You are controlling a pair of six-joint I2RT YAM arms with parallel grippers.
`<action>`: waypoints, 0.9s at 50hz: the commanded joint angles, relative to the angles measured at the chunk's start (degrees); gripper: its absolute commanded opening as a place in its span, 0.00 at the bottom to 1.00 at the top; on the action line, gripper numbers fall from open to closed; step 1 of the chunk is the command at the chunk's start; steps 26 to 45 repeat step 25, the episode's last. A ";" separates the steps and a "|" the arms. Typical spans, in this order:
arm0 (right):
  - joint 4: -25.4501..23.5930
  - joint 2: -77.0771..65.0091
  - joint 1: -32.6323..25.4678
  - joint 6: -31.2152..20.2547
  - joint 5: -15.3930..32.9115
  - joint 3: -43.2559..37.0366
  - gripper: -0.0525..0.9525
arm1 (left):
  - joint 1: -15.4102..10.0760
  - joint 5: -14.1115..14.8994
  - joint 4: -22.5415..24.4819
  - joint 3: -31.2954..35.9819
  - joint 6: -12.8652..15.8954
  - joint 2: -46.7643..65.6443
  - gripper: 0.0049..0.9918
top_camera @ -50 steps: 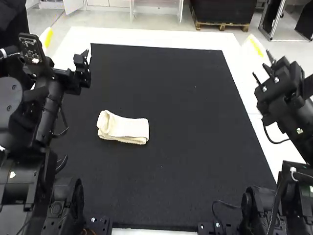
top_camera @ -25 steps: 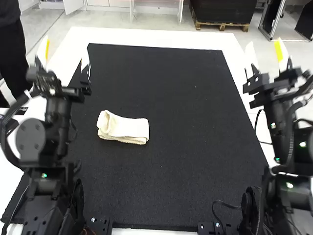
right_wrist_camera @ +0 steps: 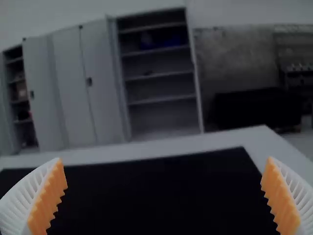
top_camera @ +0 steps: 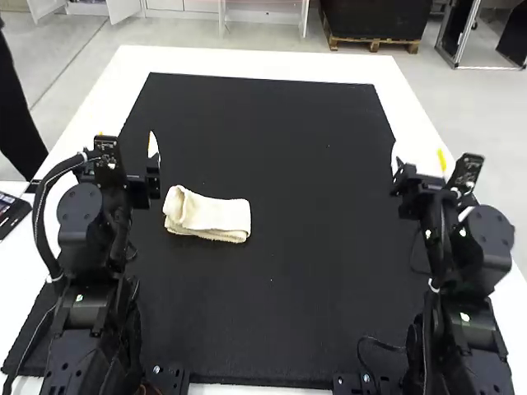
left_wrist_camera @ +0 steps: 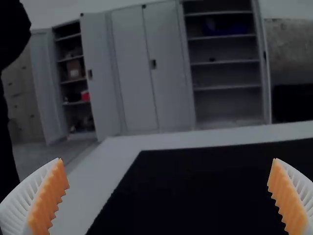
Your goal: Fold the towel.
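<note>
A cream towel (top_camera: 207, 215) lies folded into a small layered rectangle on the mat, left of its middle, with a rounded fold at its left end. In the high view my left gripper (top_camera: 128, 148) is raised over the mat's left edge, a little left of the towel and apart from it. My right gripper (top_camera: 420, 160) is held up at the mat's right edge, far from the towel. The left wrist view has my left gripper (left_wrist_camera: 168, 196) open, nothing between its orange pads. Likewise open and holding nothing is my right gripper (right_wrist_camera: 164, 196) in the right wrist view.
A black mat (top_camera: 280, 132) covers most of the white table (top_camera: 247, 62). At the table's left edge lies a dark flat device (top_camera: 10, 214). A loose black cable (top_camera: 380, 342) curls on the mat's near right part.
Both arms have swung from the sides into forward-facing poses, both ending lower than half a second ago. The towel has stayed put.
</note>
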 commanded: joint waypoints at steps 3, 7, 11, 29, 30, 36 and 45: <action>-7.97 -0.38 -0.91 -3.43 4.31 -0.27 0.97 | 0.46 -0.67 -6.70 -0.12 -1.60 -0.58 0.97; -14.39 -0.38 -0.91 -5.01 4.31 -0.36 0.97 | 0.46 -0.67 -8.98 -0.21 -2.30 -0.58 0.97; -15.44 -0.38 -0.91 -5.28 4.31 -0.27 0.97 | 0.37 -0.67 -9.25 -0.21 -2.39 -0.58 0.97; -15.62 -0.38 -0.91 -5.98 4.31 -0.36 0.97 | 0.11 -0.58 -9.34 -0.21 -2.39 -0.58 0.97; -15.62 -0.38 -0.91 -5.98 4.31 -0.36 0.97 | 0.11 -0.58 -9.34 -0.21 -2.39 -0.58 0.97; -15.62 -0.38 -0.91 -5.98 4.31 -0.36 0.97 | 0.11 -0.58 -9.34 -0.21 -2.39 -0.58 0.97; -15.62 -0.38 -0.91 -5.98 4.31 -0.36 0.97 | 0.11 -0.58 -9.34 -0.21 -2.39 -0.58 0.97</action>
